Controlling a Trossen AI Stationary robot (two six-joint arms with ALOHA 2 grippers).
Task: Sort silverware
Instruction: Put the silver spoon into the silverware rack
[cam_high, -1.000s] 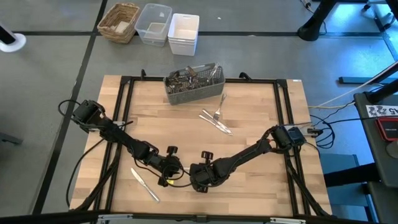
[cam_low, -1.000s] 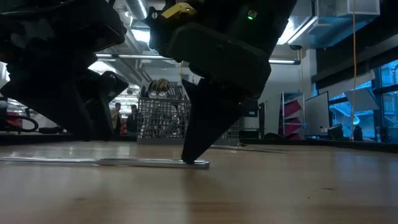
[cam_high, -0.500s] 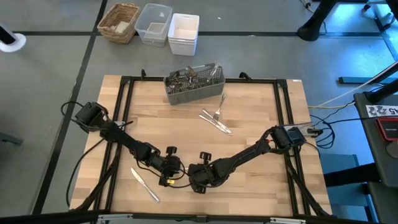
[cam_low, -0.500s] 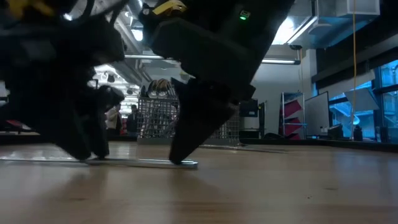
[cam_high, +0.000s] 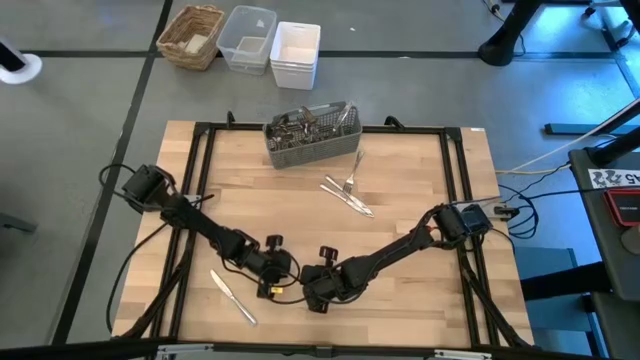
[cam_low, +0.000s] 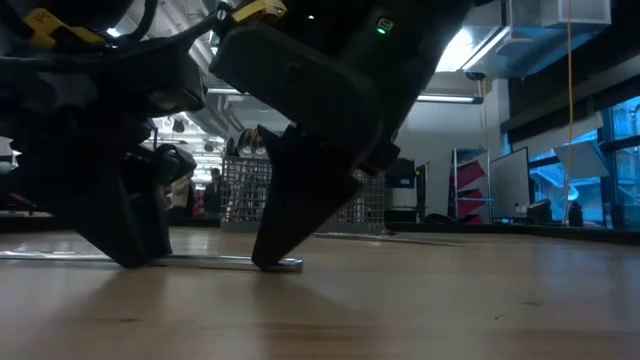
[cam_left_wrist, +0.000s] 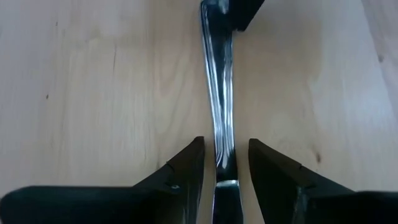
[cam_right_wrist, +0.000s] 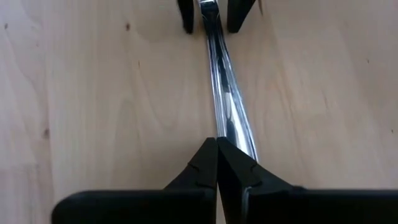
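The wooden table (cam_high: 400, 300) filled the middle of the high view, with a black frame along its edges. Both dark arms reached inward from the table's sides and met low near the table's 6 o'clock edge.

At the table's 12 o'clock edge stood a grey mesh caddy (cam_high: 310, 135) with cutlery in it. Beyond the table, on the floor at 12 o'clock, sat a wicker basket (cam_high: 191, 35), a clear plastic tub (cam_high: 247, 38) and a white tub (cam_high: 295, 53), side by side.

The left gripper (cam_high: 281, 279) was down at the tabletop toward 6 o'clock. Its fingers (cam_left_wrist: 183, 169) stood a narrow gap apart, one on each side of a piece of silverware (cam_left_wrist: 217, 99) lying flat on the wood; whether they touched it I could not tell. The right gripper (cam_high: 314, 297) was just beside it at 6 o'clock, fingers (cam_right_wrist: 208, 165) pressed fully together with their tips down on the other end of the same piece. In the low view that piece (cam_low: 215, 262) lay flat between the two grippers.

A table knife (cam_high: 233, 297) lay alone toward 7 o'clock, near the left gripper but apart from it. A fork (cam_high: 351, 175) and another piece (cam_high: 346, 196) lay together just right of the table's centre, toward 1 o'clock, below the caddy.
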